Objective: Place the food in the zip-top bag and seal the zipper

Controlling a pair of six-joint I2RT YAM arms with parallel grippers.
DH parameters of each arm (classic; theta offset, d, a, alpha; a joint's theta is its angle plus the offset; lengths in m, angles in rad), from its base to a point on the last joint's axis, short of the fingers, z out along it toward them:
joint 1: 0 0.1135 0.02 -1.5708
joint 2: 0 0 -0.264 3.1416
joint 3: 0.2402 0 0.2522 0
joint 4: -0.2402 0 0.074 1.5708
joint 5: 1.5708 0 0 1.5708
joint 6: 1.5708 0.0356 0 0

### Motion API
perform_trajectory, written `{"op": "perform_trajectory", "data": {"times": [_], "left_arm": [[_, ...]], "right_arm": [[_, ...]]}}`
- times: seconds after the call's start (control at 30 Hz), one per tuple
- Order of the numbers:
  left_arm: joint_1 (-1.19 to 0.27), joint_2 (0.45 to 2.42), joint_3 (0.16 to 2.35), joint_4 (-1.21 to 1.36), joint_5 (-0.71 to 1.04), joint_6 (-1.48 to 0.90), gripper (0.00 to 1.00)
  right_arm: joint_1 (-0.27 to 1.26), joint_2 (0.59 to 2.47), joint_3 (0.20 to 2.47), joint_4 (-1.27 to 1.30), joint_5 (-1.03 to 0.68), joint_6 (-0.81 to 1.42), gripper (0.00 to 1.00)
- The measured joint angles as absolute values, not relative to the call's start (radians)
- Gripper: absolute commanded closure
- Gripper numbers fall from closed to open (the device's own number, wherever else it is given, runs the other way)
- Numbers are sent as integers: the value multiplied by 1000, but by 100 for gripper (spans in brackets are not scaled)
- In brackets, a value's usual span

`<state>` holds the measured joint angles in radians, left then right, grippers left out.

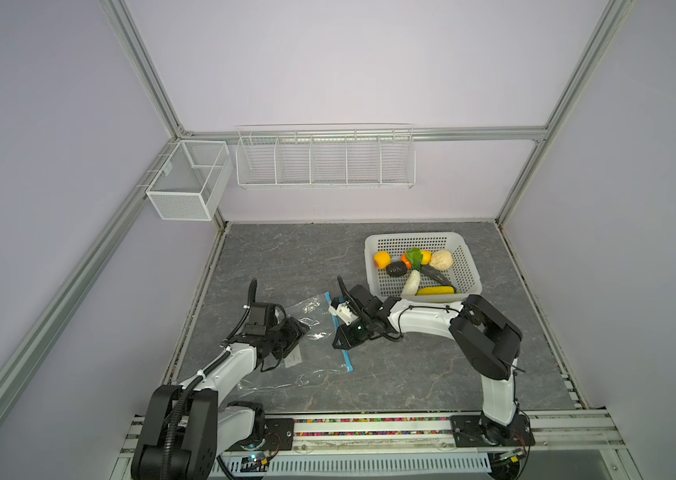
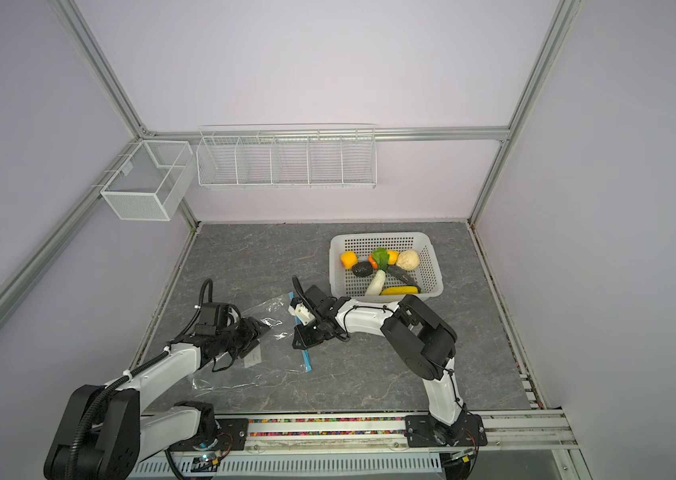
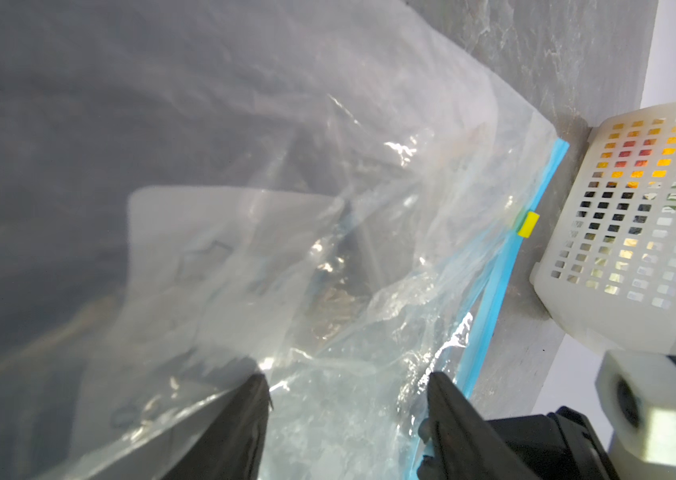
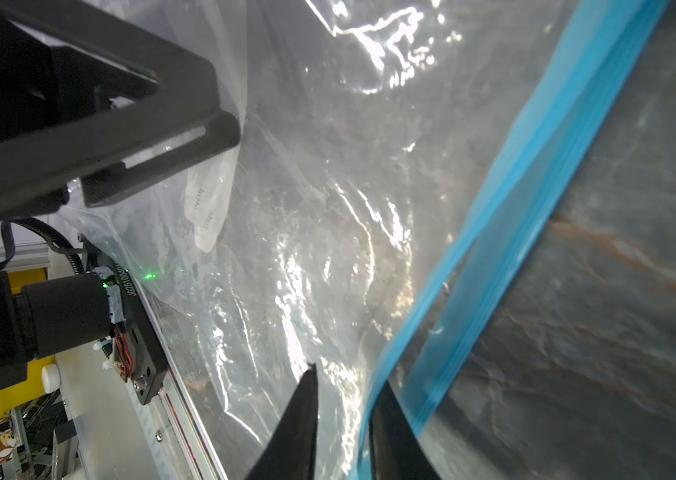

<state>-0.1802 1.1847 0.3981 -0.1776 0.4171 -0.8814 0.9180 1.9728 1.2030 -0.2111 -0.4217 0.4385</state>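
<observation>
left gripper (image 3: 347,376) gapes over bag (image 3: 328,199); right gripper (image 4: 347,376), jaws narrowly apart, straddles zipper (image 4: 514,187); food (image 1: 411,279) lies in basket (image 1: 411,237).

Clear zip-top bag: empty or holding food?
Empty: nothing shows inside the clear crinkly plastic bag; toy fruits and vegetables sit in the white perforated basket.

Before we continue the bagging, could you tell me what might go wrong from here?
1. The right gripper straddles only the zipper edge. The thin lip may slip out, or both layers may get pinched, leaving the bag shut.
2. The left gripper is open, gripping nothing, so the bag may drag when pulled.
</observation>
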Motion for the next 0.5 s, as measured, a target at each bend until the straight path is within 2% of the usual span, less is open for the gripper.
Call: {"op": "perform_trajectory", "data": {"times": [0.17,0.33,0.5], "left_arm": [[-180,1203,398,-149,424,-878,38],[-180,1219,393,-108,436,-878,38],[-180,1221,392,-102,439,-878,38]], "right_arm": [[918,1965,1152,-173,-424,441,79],[918,1939,1103,-141,-425,445,91],[919,1937,1098,-119,-435,441,93]]}}
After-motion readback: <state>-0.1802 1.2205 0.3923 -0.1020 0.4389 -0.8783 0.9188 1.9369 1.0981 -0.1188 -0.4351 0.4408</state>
